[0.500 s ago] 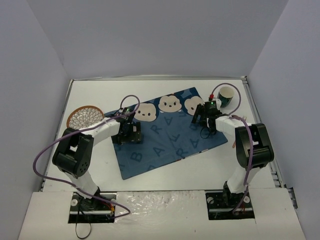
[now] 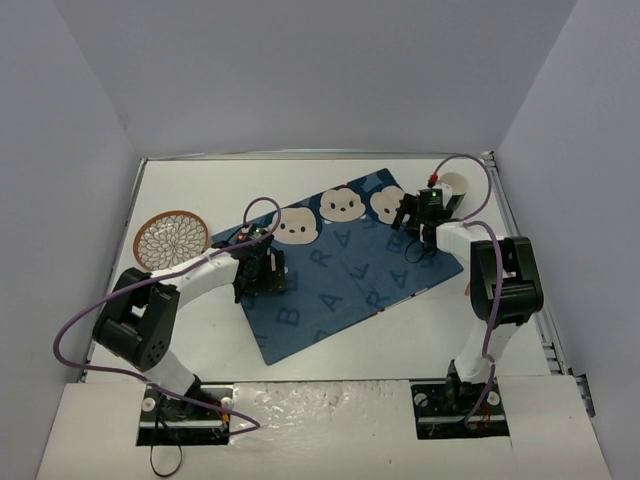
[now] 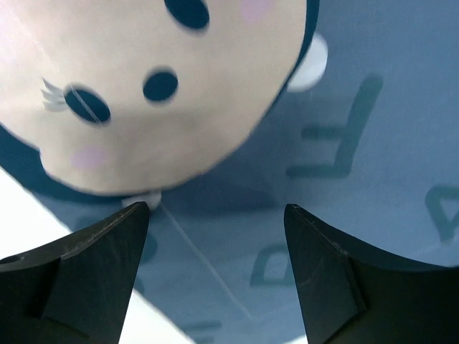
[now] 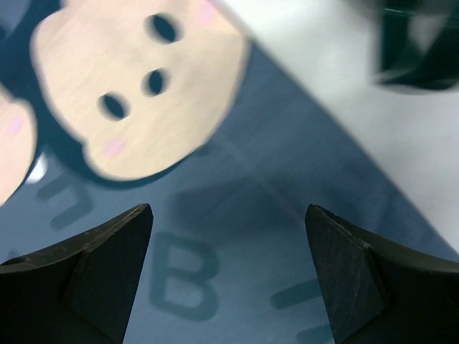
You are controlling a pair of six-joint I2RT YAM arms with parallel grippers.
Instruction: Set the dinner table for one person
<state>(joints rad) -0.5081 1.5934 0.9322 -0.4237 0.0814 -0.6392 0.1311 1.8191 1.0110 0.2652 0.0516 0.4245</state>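
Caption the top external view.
Left gripper and right gripper over a blue cartoon placemat on the white table, plate and cup alongside.

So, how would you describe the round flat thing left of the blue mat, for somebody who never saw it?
On the white table, find the blue placemat askew in the middle. Left of it, near the table's left edge, lies a flat round dish with an orange-brown rim and a pale lacy pattern, unlike the cup at the far right.
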